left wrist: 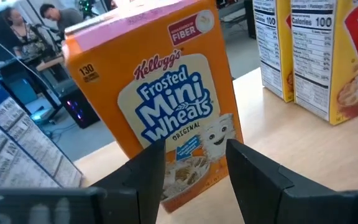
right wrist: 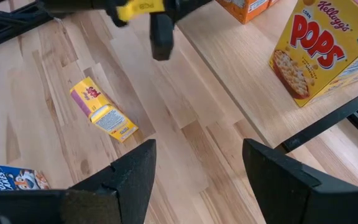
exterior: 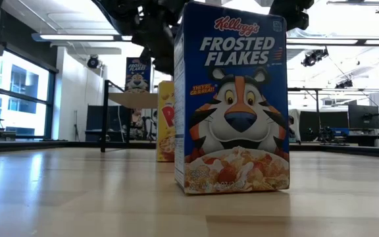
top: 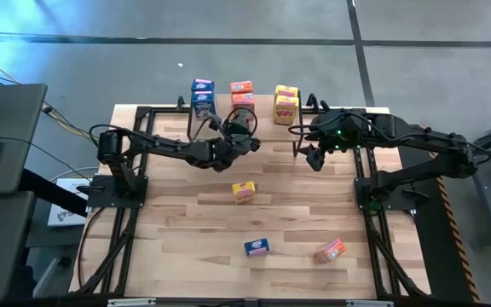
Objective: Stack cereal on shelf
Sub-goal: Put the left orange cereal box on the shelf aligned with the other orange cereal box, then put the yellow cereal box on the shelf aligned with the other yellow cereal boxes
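Three loose boxes (top: 244, 192), open tabletop (top: 177, 230)

left claw (left wrist: 194, 165) – partly open | orange mini wheats box (left wrist: 157, 99) upright between fingers – on shelf (left wrist: 260, 93)

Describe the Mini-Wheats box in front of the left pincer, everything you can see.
The Mini-Wheats box is orange cardboard with a pink top flap, printed "Kellogg's Frosted Mini Wheats Original", a fiber badge and a cereal-bowl picture. It stands upright on the shelf, undented, flaps closed. The left pincer is partly open, one finger on each side of the box's lower front; contact cannot be confirmed. A blue box stands on one side of it, yellow boxes on the other, none touching it.
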